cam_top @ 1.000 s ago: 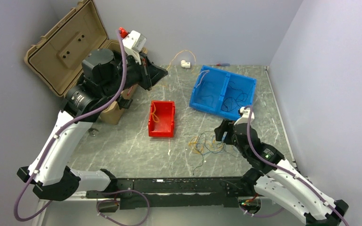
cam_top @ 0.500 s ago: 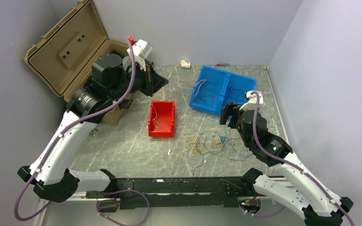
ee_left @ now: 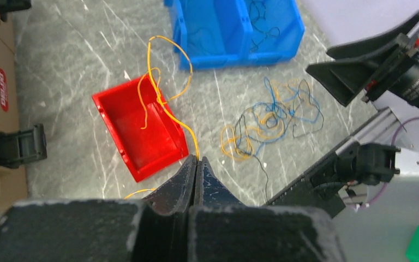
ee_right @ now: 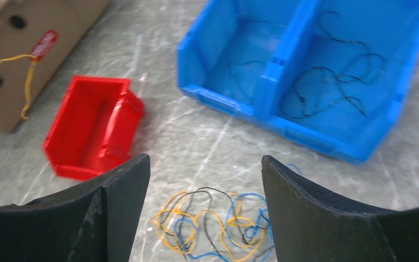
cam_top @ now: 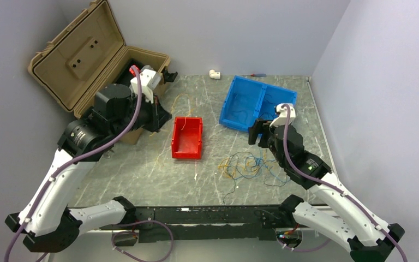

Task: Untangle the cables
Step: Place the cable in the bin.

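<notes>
1. Left gripper [ee_left: 196, 162] is clenched on a yellow cable [ee_left: 166, 106] — it runs over the red bin [ee_left: 105, 103].
2. Right gripper [ee_right: 204, 164] is spread wide and empty; I see the tangle of cables [ee_right: 213, 229] on the table [ee_right: 196, 136] near it.

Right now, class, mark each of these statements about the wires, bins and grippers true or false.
1. The left gripper is shut on a yellow wire. True.
2. The right gripper is shut on the tangle of wires. False: it is open and holds nothing.
3. The tangle of wires lies inside the red bin. False: it lies on the table, outside that bin.
4. The blue bin holds dark wires. True.
</notes>
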### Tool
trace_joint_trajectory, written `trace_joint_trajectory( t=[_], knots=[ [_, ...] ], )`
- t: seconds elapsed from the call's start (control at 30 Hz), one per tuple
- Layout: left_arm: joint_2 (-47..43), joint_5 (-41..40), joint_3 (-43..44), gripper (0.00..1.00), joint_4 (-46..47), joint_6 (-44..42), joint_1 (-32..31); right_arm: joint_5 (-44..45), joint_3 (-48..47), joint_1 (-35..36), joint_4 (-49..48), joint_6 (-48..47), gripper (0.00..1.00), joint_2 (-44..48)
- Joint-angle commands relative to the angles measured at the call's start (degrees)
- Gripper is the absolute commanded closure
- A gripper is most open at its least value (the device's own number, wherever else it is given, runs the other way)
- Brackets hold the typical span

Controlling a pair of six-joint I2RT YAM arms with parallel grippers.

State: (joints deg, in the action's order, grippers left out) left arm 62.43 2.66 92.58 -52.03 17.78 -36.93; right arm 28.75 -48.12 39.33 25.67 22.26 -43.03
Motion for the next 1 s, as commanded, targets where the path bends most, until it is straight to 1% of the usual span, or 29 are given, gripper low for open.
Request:
trace_joint_trajectory(
  t=[0.0, 0.1, 0.2, 0.27, 0.33, 0.5, 0.63, 0.73, 0.83, 0.97],
  knots=[
    [-1.0, 3.5, -0.9, 1.0, -4.2, -0.2, 0.2, -18.1, 1.4, -0.1, -13.3, -7.7, 0.22, 0.0],
    [-1.5, 6.2, -2.5, 1.0, -5.0, -0.5, 0.3, -31.7, -0.4, -0.1, -18.6, -10.9, 0.19, -4.3],
    [-1.9, 7.4, -3.1, 1.0, -5.7, -0.7, 0.2, -42.7, -3.8, -0.1, -21.8, -12.7, 0.15, -9.8],
    [-1.7, 8.4, -2.6, 1.0, -6.7, -0.9, 0.2, -48.9, -4.4, -0.1, -25.0, -13.3, 0.06, -12.0],
    [-1.1, 9.2, -1.8, 1.0, -7.7, -1.1, 0.2, -53.2, -4.1, 0.1, -30.2, -13.4, 0.04, -12.6],
    [-0.6, 10.6, -2.6, 1.0, -6.8, -0.3, 0.2, -54.1, -4.1, 1.6, -35.1, -14.9, 0.06, -11.6],
    [0.6, 13.7, -3.9, 1.0, -4.5, 0.6, 0.2, -53.1, -4.9, 4.8, -37.3, -17.6, 0.06, -11.2],
    [1.7, 15.8, -4.0, 1.0, -3.1, 0.9, 0.3, -52.3, -6.5, 8.0, -37.4, -21.2, 0.05, -12.0],
    [2.6, 17.3, -3.6, 1.0, -2.4, 1.1, 0.3, -48.5, -9.0, 11.5, -36.5, -25.0, 0.04, -14.2],
    [3.6, 18.6, -3.3, 1.0, -1.4, 1.6, 0.2, -43.2, -12.1, 16.3, -37.6, -28.6, 0.04, -17.4]
  ],
)
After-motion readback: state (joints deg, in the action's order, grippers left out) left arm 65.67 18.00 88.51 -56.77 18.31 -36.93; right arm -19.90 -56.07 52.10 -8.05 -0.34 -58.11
